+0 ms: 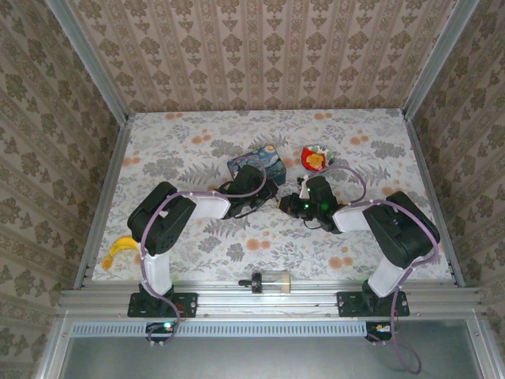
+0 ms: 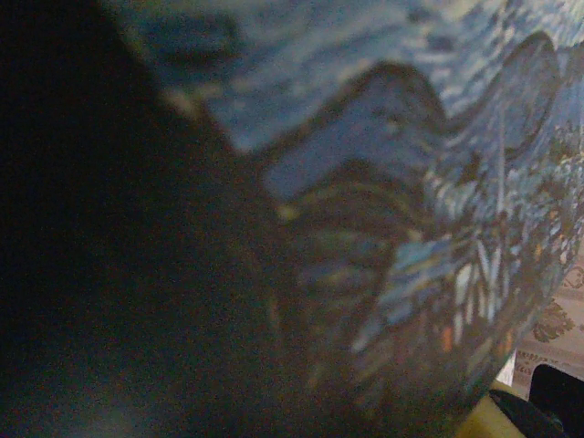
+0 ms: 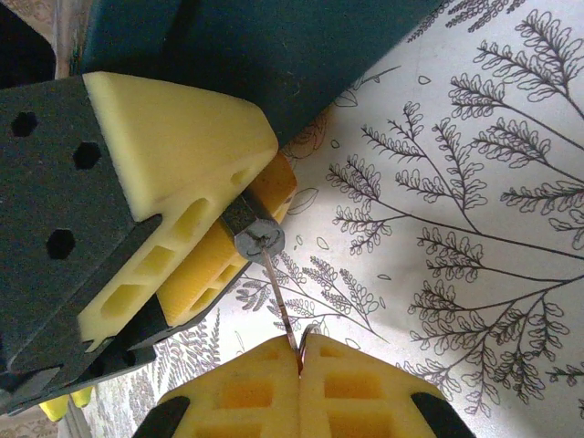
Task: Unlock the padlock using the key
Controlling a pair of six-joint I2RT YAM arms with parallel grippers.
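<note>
- Right wrist view: the right tool [image 3: 299, 351] has its yellow pads pressed together on the key [image 3: 279, 297], pinching its lower end.
- The thin key rises from those pads, slightly tilted, and its tip meets the silvery end face of the padlock [image 3: 253, 233].
- The left tool [image 3: 265, 178] is clamped narrowly on the padlock's dark body, one pale-yellow finger on each side, just beside the near edge of the blue box [image 3: 255, 46].
- Top external view: the left tool [image 1: 268, 192] and right tool [image 1: 289, 204] meet tip to tip just in front of the blue box [image 1: 251, 160], above the floral counter [image 1: 197, 237].
- The padlock and key are too small to tell apart there.
- A banana [image 1: 120, 248] lies well apart from the blue box, at the counter's near-left corner.
- Left wrist view: the blue box [image 2: 411, 137] is blurred and very close.
</note>
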